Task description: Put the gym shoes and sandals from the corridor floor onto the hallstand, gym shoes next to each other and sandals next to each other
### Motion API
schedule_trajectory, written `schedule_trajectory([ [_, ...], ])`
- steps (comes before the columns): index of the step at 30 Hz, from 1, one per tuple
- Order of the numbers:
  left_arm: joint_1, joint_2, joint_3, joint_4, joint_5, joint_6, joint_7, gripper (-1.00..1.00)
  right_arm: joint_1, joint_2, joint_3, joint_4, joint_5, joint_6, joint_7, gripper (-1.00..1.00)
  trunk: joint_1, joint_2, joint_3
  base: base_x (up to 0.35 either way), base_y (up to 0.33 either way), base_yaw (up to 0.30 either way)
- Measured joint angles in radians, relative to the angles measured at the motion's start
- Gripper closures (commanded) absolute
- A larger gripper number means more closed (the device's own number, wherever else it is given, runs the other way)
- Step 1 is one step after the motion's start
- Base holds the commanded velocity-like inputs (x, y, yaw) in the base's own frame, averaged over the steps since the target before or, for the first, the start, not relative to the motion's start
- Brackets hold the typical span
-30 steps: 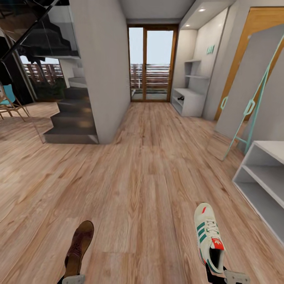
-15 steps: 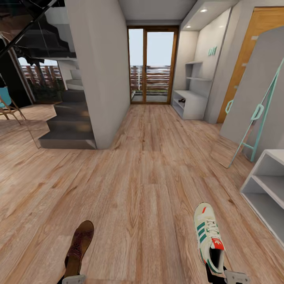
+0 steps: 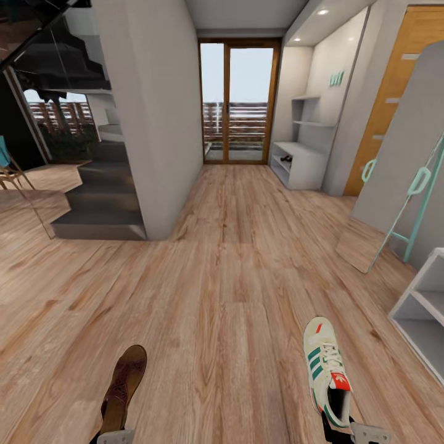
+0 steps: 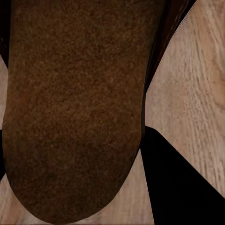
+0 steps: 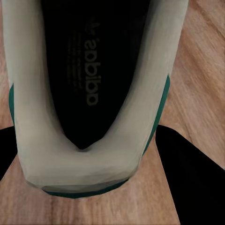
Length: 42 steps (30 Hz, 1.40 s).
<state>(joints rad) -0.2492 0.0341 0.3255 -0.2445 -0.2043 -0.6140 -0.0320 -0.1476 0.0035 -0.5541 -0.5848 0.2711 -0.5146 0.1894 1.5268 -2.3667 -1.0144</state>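
A dark-brown sandal [image 3: 124, 387] hangs above the corridor floor [image 3: 222, 277] at the lower left of the head view, with my left gripper [image 3: 114, 436] shut on its heel end. Its brown sole [image 4: 75, 108] is close up in the left wrist view. An off-white gym shoe [image 3: 327, 370] with green stripes and a red tab is held at the lower right, my right gripper [image 3: 345, 430] shut on its heel. The shoe's heel opening [image 5: 89, 93] sits between dark fingers [image 5: 187, 159]. The hallstand [image 3: 302, 165] stands far down the corridor on the right, with something small and dark [image 3: 285, 159] in its compartment.
A white open shelf unit [image 3: 425, 308] is close on the right, beside a leaning grey panel with a teal frame [image 3: 407, 185]. A grey wall block [image 3: 154, 117] and dark stairs [image 3: 98, 203] stand to the left. Glass doors [image 3: 237, 102] close the corridor's far end.
The whole view has shifted: the white shelf unit and leaning panel slid toward the right edge and the stairs toward the left. Both held shoes keep the same place in the picture.
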Motion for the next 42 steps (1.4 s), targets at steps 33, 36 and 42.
schedule_trajectory([
  [33,0.000,0.000,0.000,0.000,0.000,-0.001,0.000,1.00,0.000,-0.001,0.000,0.000,0.000,0.000,0.000,1.00,0.000,0.000,0.000,0.339,0.000,0.000],
  [36,0.000,0.000,0.000,0.000,0.000,-0.001,0.000,1.00,0.000,0.000,0.000,0.000,0.000,0.000,0.000,1.00,0.000,0.000,0.000,0.339,0.000,0.000],
  [42,0.000,0.000,0.000,0.000,0.000,0.000,0.000,1.00,0.000,0.000,0.000,0.000,0.000,0.000,0.000,1.00,0.000,0.000,0.000,0.339,0.000,0.000],
])
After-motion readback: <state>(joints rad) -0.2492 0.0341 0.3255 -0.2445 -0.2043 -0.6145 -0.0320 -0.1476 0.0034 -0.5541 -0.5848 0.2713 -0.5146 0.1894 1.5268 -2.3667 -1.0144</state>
